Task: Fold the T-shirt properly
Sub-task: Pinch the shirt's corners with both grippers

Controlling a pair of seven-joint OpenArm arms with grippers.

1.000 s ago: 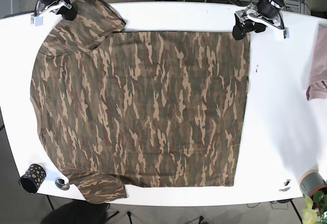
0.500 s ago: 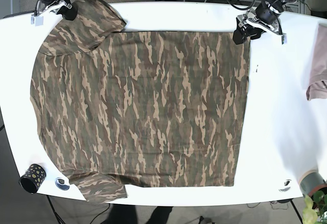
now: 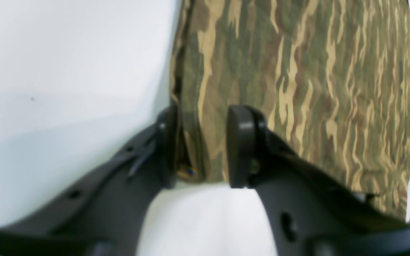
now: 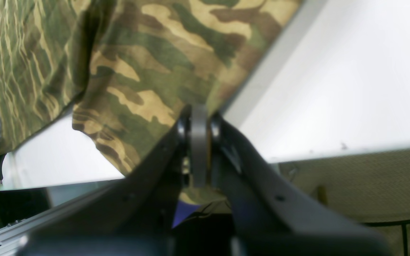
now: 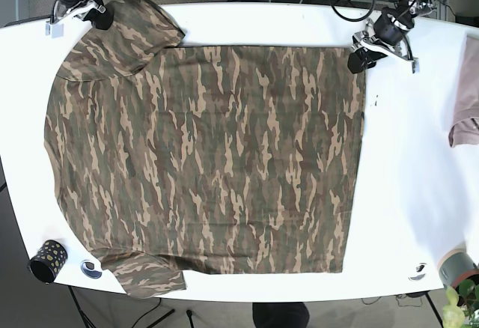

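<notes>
The white table (image 5: 404,193) carries a camouflage T-shirt (image 5: 209,156) spread flat over most of its top, one sleeve at the far corner on the base view's left and the other hanging over the near edge. A pinkish cloth (image 5: 465,111) lies at the table's edge on that view's right, and a dark spotted cup (image 5: 46,260) stands by the near corner on its left.

My left fingers (image 3: 205,142) are closing, straddling the shirt's hem corner with the cloth between them, one pad on top of the fabric and the other at its outer edge by the bare table. My right fingers (image 4: 198,142) are pressed together, pinching the far sleeve's fabric, which bunches and lifts off the table just beside its edge.
</notes>
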